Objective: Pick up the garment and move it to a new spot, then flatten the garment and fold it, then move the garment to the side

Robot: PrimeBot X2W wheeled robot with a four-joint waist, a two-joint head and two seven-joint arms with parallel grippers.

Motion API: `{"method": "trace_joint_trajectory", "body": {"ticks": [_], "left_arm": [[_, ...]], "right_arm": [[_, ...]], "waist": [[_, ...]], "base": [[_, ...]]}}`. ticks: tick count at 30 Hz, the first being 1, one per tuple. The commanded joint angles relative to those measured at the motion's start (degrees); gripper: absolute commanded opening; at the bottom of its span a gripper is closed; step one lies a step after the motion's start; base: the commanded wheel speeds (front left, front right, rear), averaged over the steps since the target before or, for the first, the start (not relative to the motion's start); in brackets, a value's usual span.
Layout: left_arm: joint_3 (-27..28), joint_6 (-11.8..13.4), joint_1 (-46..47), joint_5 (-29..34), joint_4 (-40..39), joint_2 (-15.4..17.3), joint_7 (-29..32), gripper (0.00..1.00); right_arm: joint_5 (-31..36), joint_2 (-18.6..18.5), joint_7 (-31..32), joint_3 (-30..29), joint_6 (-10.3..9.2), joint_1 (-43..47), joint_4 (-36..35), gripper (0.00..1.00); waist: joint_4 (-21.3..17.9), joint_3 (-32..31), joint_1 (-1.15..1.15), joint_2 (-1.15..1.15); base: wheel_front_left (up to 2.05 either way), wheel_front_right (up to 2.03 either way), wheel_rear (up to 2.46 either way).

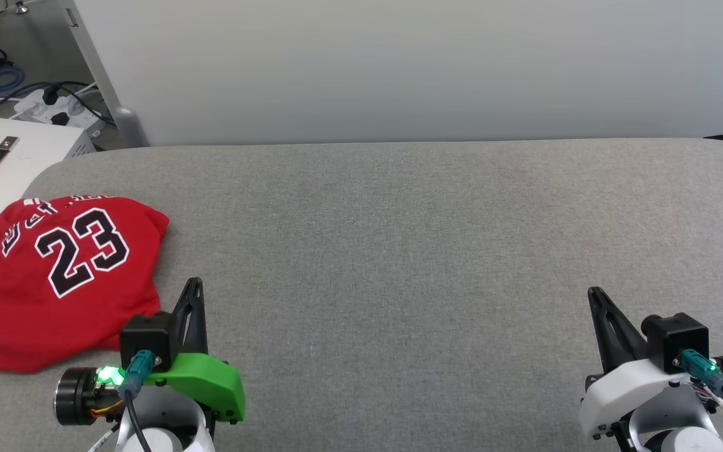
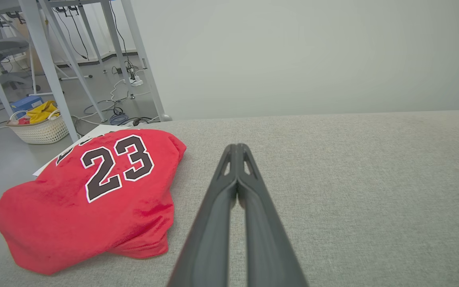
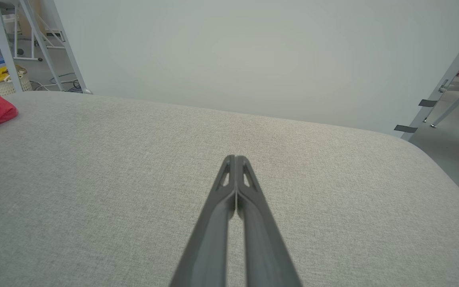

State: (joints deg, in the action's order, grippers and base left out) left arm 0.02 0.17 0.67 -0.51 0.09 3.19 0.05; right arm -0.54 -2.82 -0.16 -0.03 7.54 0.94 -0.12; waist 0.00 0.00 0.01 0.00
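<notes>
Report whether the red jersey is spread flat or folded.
Folded, loosely: the garment lies as a compact rounded bundle, edges tucked under.

The red shirt [image 1: 60, 282] lies bunched in a loose heap at nine o'clock on the grey surface [image 1: 399, 251], its black white-edged "23" facing up.
</notes>
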Motion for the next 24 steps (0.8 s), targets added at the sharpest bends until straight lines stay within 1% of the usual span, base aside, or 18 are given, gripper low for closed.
{"method": "trace_joint_trajectory", "body": {"ticks": [1, 7, 8, 24], "left_arm": [[0.0, -0.2, -0.7, 0.5, -0.1, -0.3, 0.0, 0.0], [0.0, -0.2, -0.7, 0.5, -0.1, -0.3, 0.0, 0.0], [0.0, 0.0, 0.0, 0.0, 0.0, 0.0, 0.0, 1.0], [-0.9, -0.3, 0.2, -1.6, 0.9, 0.0, -1.6, 1.0]], "right_arm": [[0.5, -0.1, 0.2, 0.0, -0.05, -0.9, 0.1, 0.0], [0.5, -0.1, 0.2, 0.0, -0.05, -0.9, 0.1, 0.0], [0.0, 0.0, 0.0, 0.0, 0.0, 0.0, 0.0, 1.0], [-2.1, 0.0, -1.6, -0.7, -0.01, 0.2, 0.0, 1.0]], "waist": [[0.0, 0.0, -0.01, 0.0], [0.0, 0.0, -0.01, 0.0], [0.0, 0.0, 0.0, 0.0], [-0.1, -0.2, 0.0, 0.0]], "base": [[0.0, 0.0, 0.0], [0.0, 0.0, 0.0], [0.0, 0.0, 0.0], [0.0, 0.0, 0.0]]}}
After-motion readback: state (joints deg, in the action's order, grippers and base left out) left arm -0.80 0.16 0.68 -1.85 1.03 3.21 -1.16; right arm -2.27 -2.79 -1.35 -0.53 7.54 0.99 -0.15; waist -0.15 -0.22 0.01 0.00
